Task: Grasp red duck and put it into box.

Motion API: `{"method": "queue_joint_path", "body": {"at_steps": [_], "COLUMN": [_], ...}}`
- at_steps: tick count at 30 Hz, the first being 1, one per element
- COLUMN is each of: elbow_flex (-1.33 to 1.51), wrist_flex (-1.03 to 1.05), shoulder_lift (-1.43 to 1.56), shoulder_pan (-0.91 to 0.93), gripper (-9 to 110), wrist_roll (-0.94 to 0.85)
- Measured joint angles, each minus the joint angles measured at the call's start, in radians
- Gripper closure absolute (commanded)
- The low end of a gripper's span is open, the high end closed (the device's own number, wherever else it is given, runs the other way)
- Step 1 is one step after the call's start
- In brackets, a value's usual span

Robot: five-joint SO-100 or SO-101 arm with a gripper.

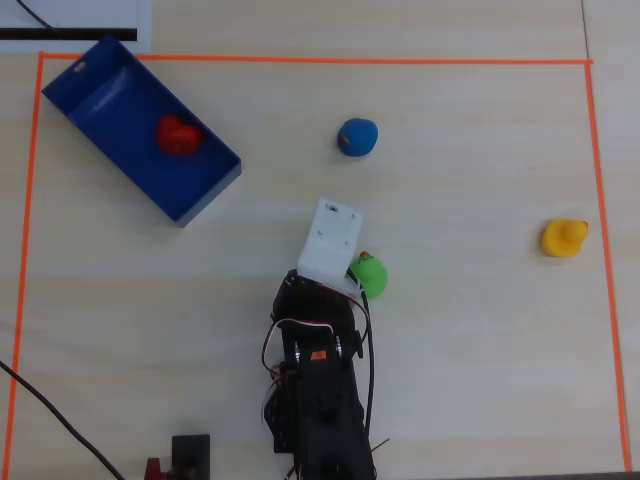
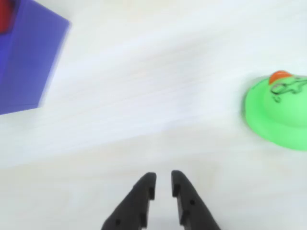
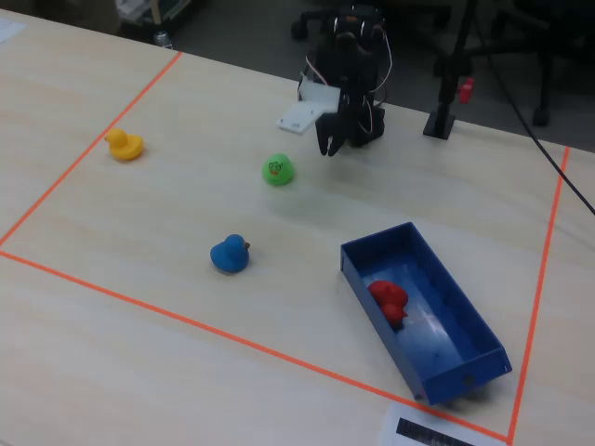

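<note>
The red duck (image 1: 177, 135) lies inside the blue box (image 1: 100, 100) at the upper left of the overhead view. It also shows in the fixed view (image 3: 389, 299), in the box (image 3: 446, 316). In the wrist view the box (image 2: 29, 62) is at the top left, with a sliver of the red duck (image 2: 4, 17) at the edge. My gripper (image 2: 163, 178) hangs over bare table, far from the box. Its jaws stand nearly together with a narrow gap and nothing between them. In the fixed view my gripper (image 3: 331, 147) is drawn back near the arm's base.
A green duck (image 1: 370, 275) sits just right of the gripper, also in the wrist view (image 2: 280, 112). A blue duck (image 1: 357, 137) and a yellow duck (image 1: 564, 238) stand farther off. Orange tape (image 1: 300, 60) borders the work area. The white wrist mount (image 1: 330, 240) hides the fingers from above.
</note>
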Motion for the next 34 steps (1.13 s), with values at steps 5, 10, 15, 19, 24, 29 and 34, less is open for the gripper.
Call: {"method": "queue_joint_path", "body": {"at_steps": [5, 10, 15, 19, 24, 29, 34], "elbow_flex": [0.219, 0.270, 0.345, 0.345, 0.345, 0.345, 0.345], "wrist_flex": [-0.043, -0.041, -0.046, -0.040, -0.040, -0.040, -0.040], "shoulder_lift": [0.084, 0.164, 0.201, 0.201, 0.201, 0.201, 0.201], "shoulder_pan": [0.011, 0.040, 0.052, 0.060, 0.074, 0.080, 0.081], "gripper": [101, 101, 101, 100, 96, 96, 96], "wrist_roll": [-0.020, -0.037, -0.080, -0.107, -0.109, -0.109, -0.109]}}
